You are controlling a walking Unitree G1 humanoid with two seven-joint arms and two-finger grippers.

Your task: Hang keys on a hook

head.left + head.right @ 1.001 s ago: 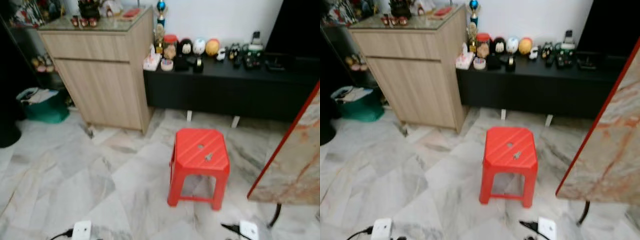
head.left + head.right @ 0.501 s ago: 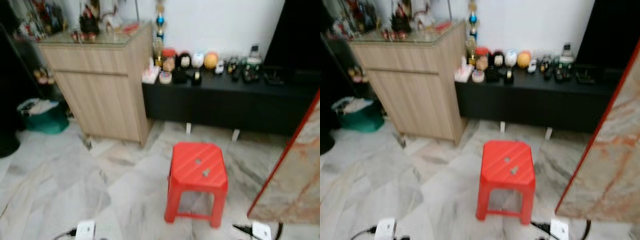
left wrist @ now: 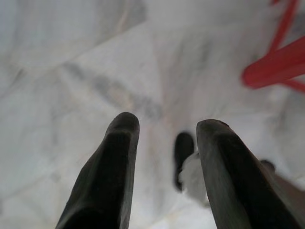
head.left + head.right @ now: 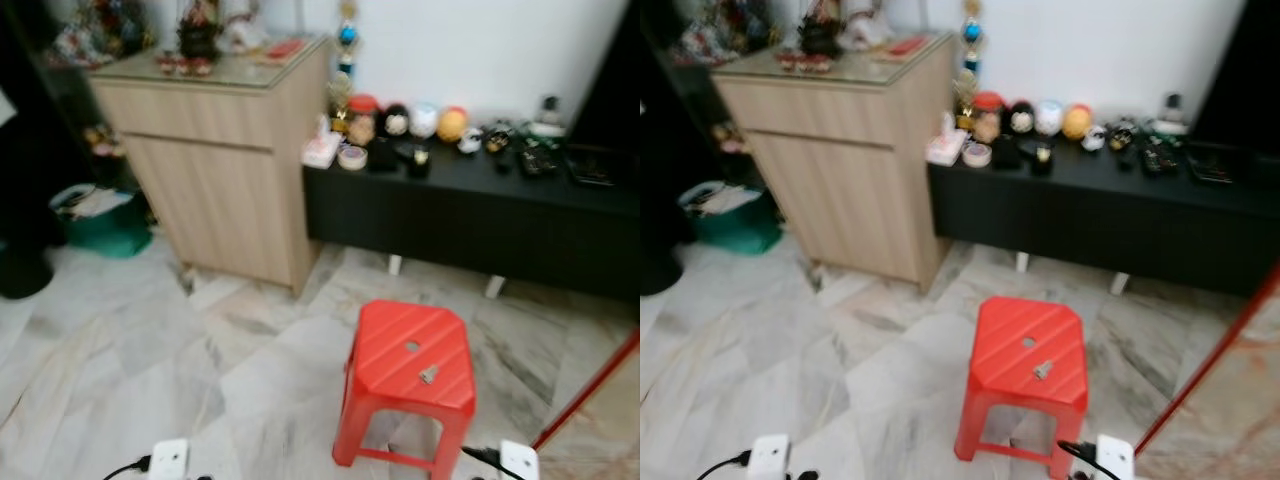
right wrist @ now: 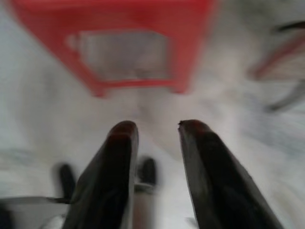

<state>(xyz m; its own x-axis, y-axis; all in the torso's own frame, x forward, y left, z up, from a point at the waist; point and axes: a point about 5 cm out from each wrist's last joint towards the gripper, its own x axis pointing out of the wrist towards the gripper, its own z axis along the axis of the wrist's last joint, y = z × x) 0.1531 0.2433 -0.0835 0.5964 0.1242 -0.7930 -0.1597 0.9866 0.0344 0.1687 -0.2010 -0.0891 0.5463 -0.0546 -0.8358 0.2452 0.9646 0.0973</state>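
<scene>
The keys (image 4: 428, 374) are lying on the top of a red plastic stool (image 4: 410, 385), a little right of its middle and just near of the small hole in the seat. They are showing as a small grey blur, too small to tell apart. The stool is standing on the marble floor (image 4: 150, 360), near the robot and slightly to the right.

The left gripper (image 3: 164, 143) is hanging low over the floor with its two black fingers spread apart and nothing between them; a red leg of the stool is showing beyond it. The right gripper (image 5: 153, 143) is pointing toward the base of the stool, its fingers likewise parted and holding nothing, in a blurred picture.

Farther off, a long black cabinet (image 4: 470, 215) is running along the white wall, carrying a row of small figurines and ornaments (image 4: 400, 125). To its left a light wooden cabinet (image 4: 220, 165) is standing with clutter on its glass top. A green basket (image 4: 100, 222) is sitting on the floor at the far left. A red-edged marble slab (image 4: 1220, 360) is leaning in at the right.
</scene>
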